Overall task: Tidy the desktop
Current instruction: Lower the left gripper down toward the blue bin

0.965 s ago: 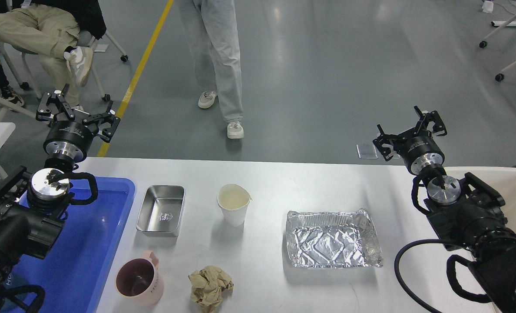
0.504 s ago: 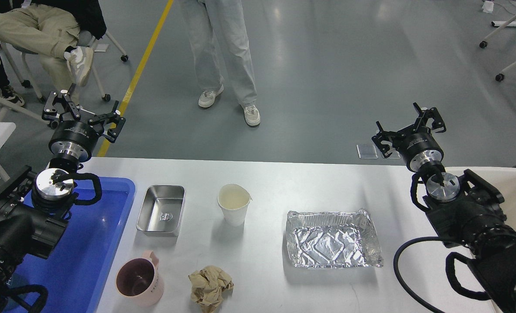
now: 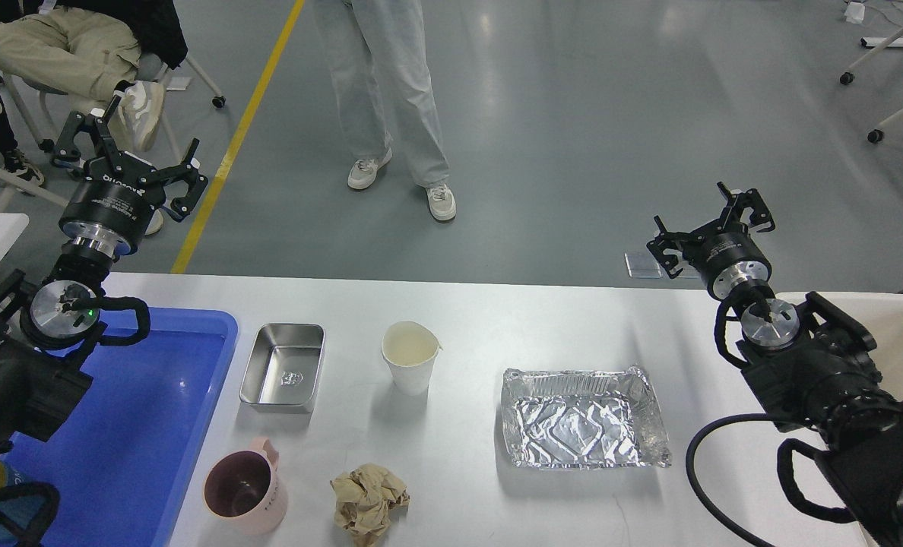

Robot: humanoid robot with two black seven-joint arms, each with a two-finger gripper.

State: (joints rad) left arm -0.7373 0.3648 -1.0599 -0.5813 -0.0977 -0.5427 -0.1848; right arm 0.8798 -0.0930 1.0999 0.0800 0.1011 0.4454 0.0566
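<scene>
Head view: both grippers, left and right, seen spread apart, empty. Desktop judged rigid, unliftable (only clutter is graspable).

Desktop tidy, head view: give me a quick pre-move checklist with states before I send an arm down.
1. Left gripper open and empty: ok.
2. Right gripper open and empty: ok.
3. Both grippers raised beyond the desktop far edge, touching nothing: ok.
4. Blue tray has free room: ok.
5. Paper cup upright; contents: cannot tell.
6. Crumpled paper, pink mug, steel tray, foil tray already cleared: not ok.
</scene>
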